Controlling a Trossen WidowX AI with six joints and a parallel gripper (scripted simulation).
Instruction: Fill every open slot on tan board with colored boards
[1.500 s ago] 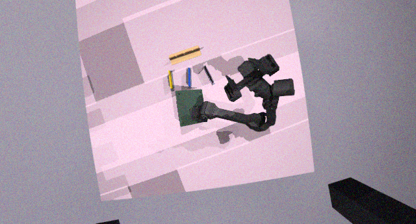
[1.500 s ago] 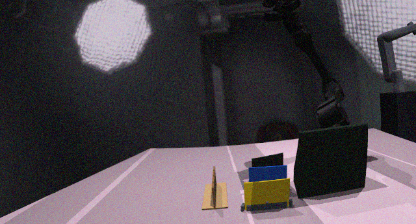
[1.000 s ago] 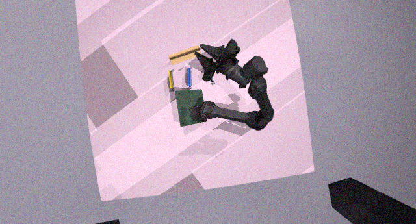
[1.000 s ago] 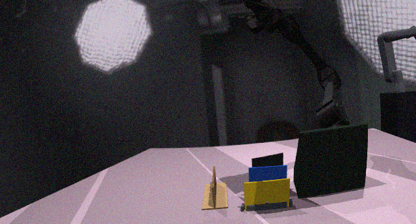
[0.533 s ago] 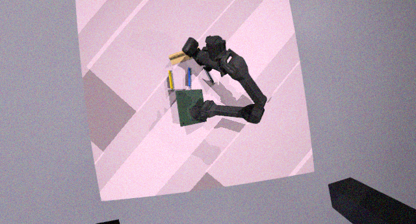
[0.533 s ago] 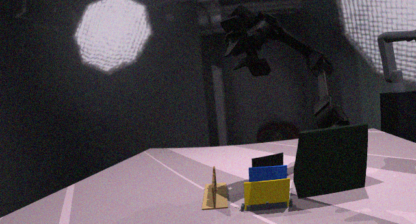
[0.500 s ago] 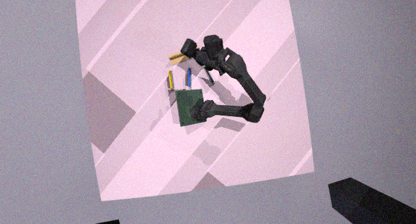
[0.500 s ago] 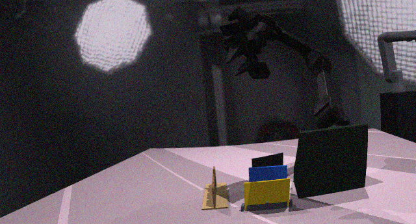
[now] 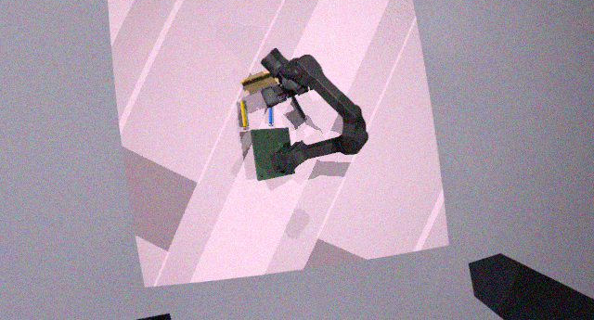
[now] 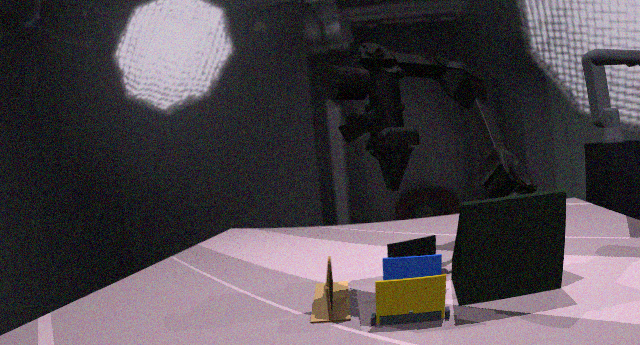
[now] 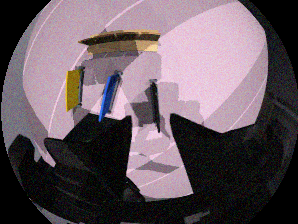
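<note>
Down below the pincer (image 9: 275,97) (image 10: 394,187) (image 11: 151,116), black board (image 9: 299,108) (image 10: 412,246) (image 11: 156,106)

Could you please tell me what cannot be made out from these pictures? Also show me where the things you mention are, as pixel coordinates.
- Slots in the tan board (image 9: 254,83) (image 10: 329,290) (image 11: 120,37): top view, one end lies under the arm; exterior, it stands edge-on.
- Notches of the blue board (image 9: 271,116) (image 10: 412,267) (image 11: 108,95): exterior, lower part behind the yellow board (image 9: 243,113) (image 10: 410,296) (image 11: 73,90).

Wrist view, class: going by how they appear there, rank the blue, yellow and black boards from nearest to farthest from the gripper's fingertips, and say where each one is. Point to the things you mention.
1. Black board (image 9: 298,108) (image 10: 411,247) (image 11: 156,107): near the picture's middle, just beyond the fingertip gap.
2. Blue board (image 9: 270,117) (image 10: 412,267) (image 11: 105,100): left of the black one.
3. Yellow board (image 9: 244,114) (image 10: 410,297) (image 11: 73,90): farthest left.
</note>
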